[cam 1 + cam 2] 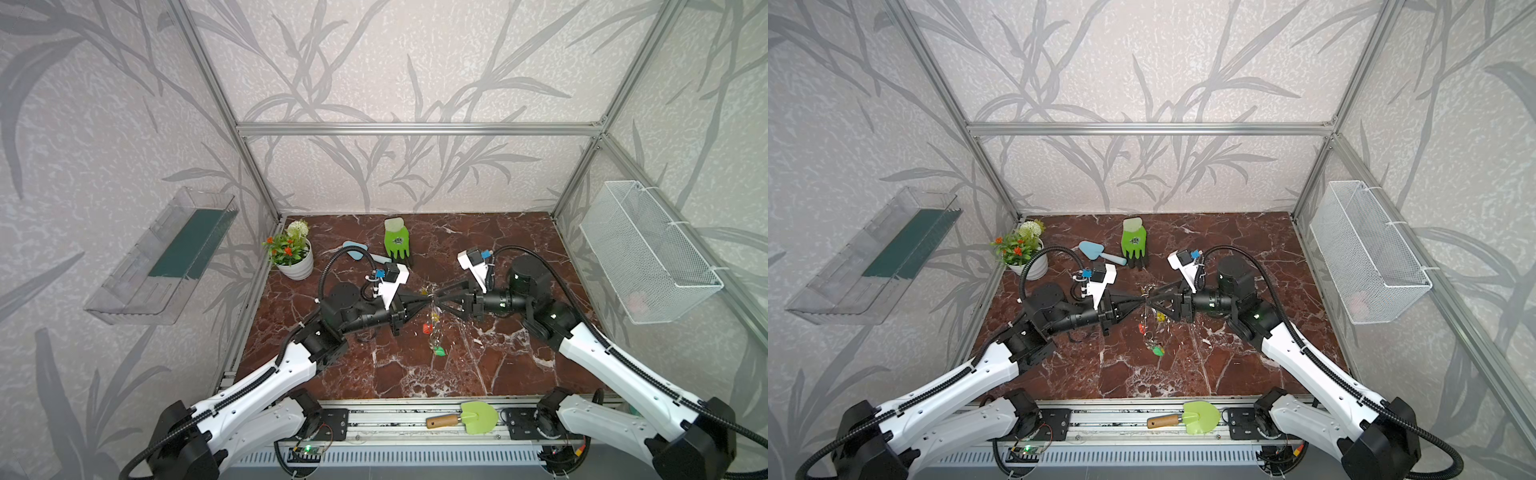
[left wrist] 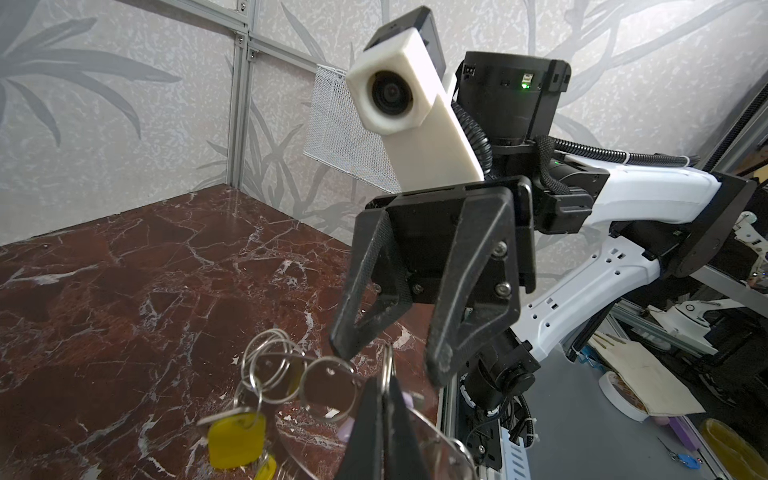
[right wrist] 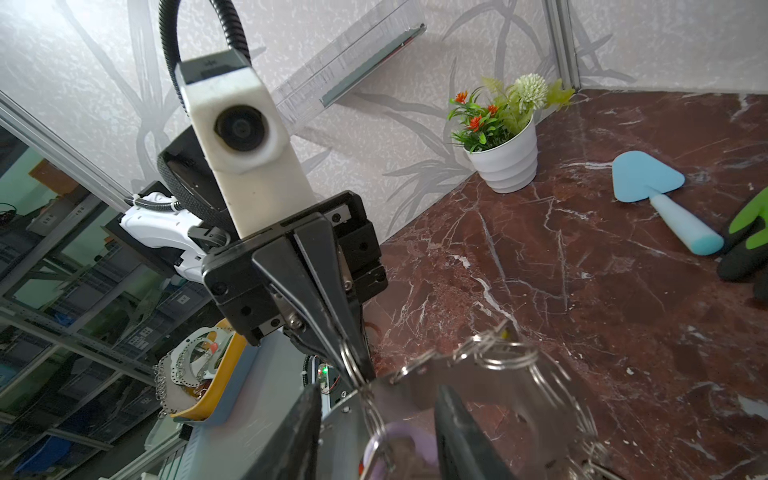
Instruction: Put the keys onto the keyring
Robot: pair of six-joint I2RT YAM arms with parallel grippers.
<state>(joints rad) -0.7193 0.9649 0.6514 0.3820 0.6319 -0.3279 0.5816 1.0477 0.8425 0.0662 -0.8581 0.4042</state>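
So we've got the keyring [image 3: 469, 376] held up off the counter [image 1: 498, 365], on the near side of the green glove [image 1: 397, 243]. The left gripper [image 2: 384, 424] has it by the rim, jaws clamped tight on the metal. The right gripper [image 2: 390, 361] faces it head-on with jaws parted. They straddle the rim and a lilac tag [image 3: 399, 449] without squeezing anything, as far as we can see. 3 more keys dangle off the ring, farther from the glove: a yellow tag [image 2: 237, 440], a red tag [image 1: 427, 329] and a green tag [image 1: 439, 352].
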